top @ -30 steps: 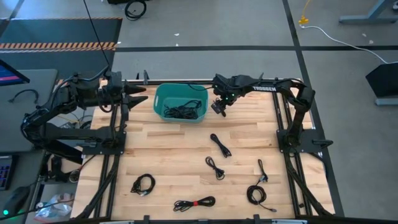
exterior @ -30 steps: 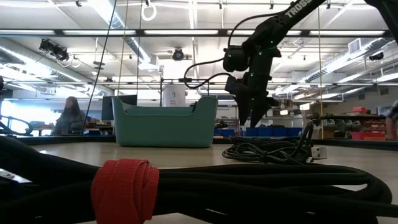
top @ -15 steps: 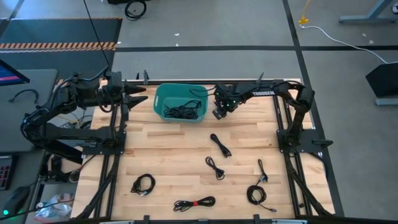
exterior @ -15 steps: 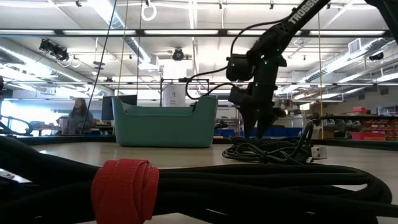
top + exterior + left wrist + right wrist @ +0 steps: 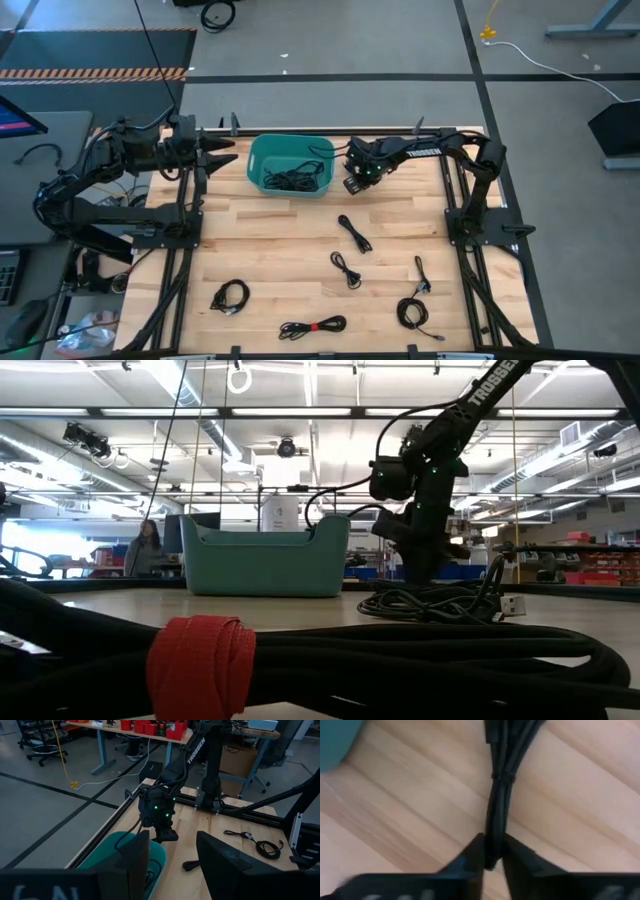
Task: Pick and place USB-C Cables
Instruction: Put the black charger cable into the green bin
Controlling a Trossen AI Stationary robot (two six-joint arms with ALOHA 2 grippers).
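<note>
My right gripper [image 5: 350,186] stands low over the wooden table, just right of the teal bin [image 5: 262,160], and is shut on a thin black USB-C cable bundle [image 5: 500,795]. The gripper hides that cable from above. Black cables [image 5: 295,180] lie coiled in the bin. Several more cables rest flat on the table, among them one [image 5: 354,233] just nearward of the gripper and one with a red tie [image 5: 312,326] at the near edge. My left gripper [image 5: 172,865] waits open and raised at the bin's left side [image 5: 225,158]. My right gripper pinches the cable bundle between its two fingers [image 5: 472,855], at a stretch of the bundle [image 5: 495,827] a little short of its thin black tie [image 5: 501,776]. The fingers come steeply from above and lie across the strands. The bundle lies on the wood ahead of them.
The bin's wall [image 5: 332,740] is close beside the held cable. Cable coils [image 5: 410,313] [image 5: 230,296] lie near the table's front edge. In the low view a cable with a red tie [image 5: 200,665] and another coil [image 5: 440,600] fill the foreground. A person [image 5: 147,548] stands far behind the table.
My right gripper has come down beside the bin, drifting slightly toward the table's near edge, until its fingers reach table level. The person in the room behind has walked toward the right.
</note>
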